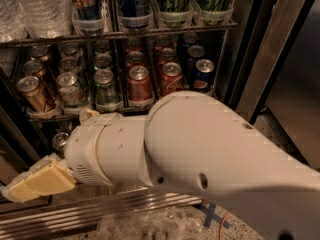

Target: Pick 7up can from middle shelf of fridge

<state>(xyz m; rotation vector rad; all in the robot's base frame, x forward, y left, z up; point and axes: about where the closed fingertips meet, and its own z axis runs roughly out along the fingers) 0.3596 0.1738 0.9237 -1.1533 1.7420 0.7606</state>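
The fridge stands open with a dark interior. Its middle shelf carries rows of short soda cans in clear lane trays. The 7up can, pale silver-white with green marks, stands at the front of the second lane from the left, between a gold-brown can and a darker green can. My gripper, with cream-coloured tips, is at the lower left, below the middle shelf and left of the 7up can, touching nothing I can see. My thick white arm fills the lower middle and hides the shelf below.
Red cans and blue cans fill the lanes to the right. The rack above holds water bottles and tall cans. A ribbed steel grille runs along the base. The steel door frame is at right. A small can stands on the lower rack.
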